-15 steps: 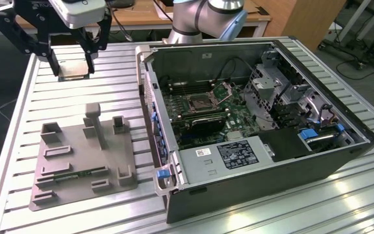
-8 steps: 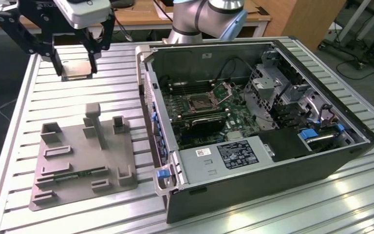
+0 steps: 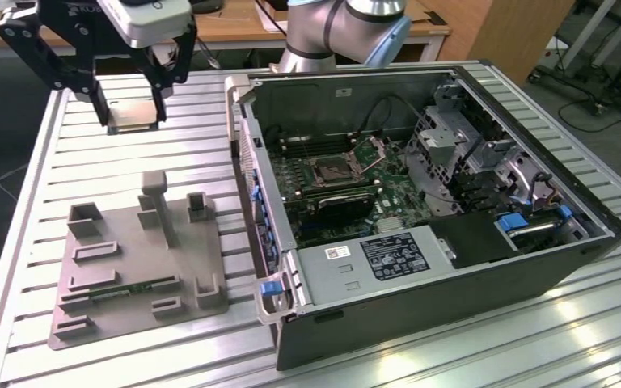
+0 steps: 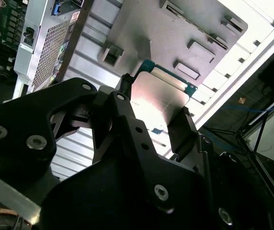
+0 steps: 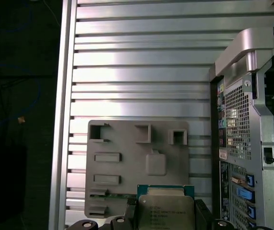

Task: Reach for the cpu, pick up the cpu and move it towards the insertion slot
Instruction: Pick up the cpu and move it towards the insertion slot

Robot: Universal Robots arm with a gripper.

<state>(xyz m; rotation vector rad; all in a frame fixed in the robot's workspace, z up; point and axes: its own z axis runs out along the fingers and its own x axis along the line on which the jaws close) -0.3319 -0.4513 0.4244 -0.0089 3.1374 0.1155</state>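
Observation:
My gripper [image 3: 130,111] hangs above the slatted table at the exterior view's far left, shut on the cpu [image 3: 135,118], a thin square chip with a silver top plate. In both wrist views the cpu [image 5: 166,209] [image 4: 159,101] sits between the black fingers [image 5: 128,214] [image 4: 124,94], held by two opposite edges and lifted clear of the grey fixture tray [image 3: 127,242]. The insertion slot [image 3: 326,171], a dark square socket with a shiny frame and raised flap, lies on the motherboard inside the open computer case [image 3: 451,271], well off to the exterior view's right of my gripper.
The grey tray [image 5: 127,158] has several raised holders and a green memory stick [image 3: 116,293] lying in it. The case's upright side wall [image 3: 248,162] stands between my gripper and the motherboard. Drive cages and cables crowd the case's right side.

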